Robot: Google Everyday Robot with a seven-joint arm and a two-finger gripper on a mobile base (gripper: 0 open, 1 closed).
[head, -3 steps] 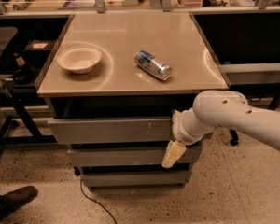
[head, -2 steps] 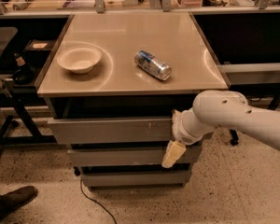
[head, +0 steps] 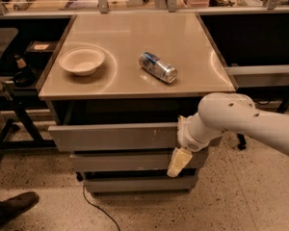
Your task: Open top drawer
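The top drawer [head: 113,136] is the widest grey front of three, just under the beige tabletop [head: 135,37]. It seems to stand slightly forward of the two narrower fronts below, with a dark gap above it. My gripper [head: 179,159] is at the right end of this drawer front, on the white arm [head: 241,121] that reaches in from the right. A cream-coloured part of it hangs down over the middle drawer [head: 125,160]. The drawer's right end is hidden behind my wrist.
A white bowl [head: 82,60] and a silver-blue can [head: 157,67] lying on its side are on the tabletop. A cable [head: 94,207] runs on the speckled floor under the cabinet. A shoe [head: 14,206] is at the lower left. Dark shelving flanks both sides.
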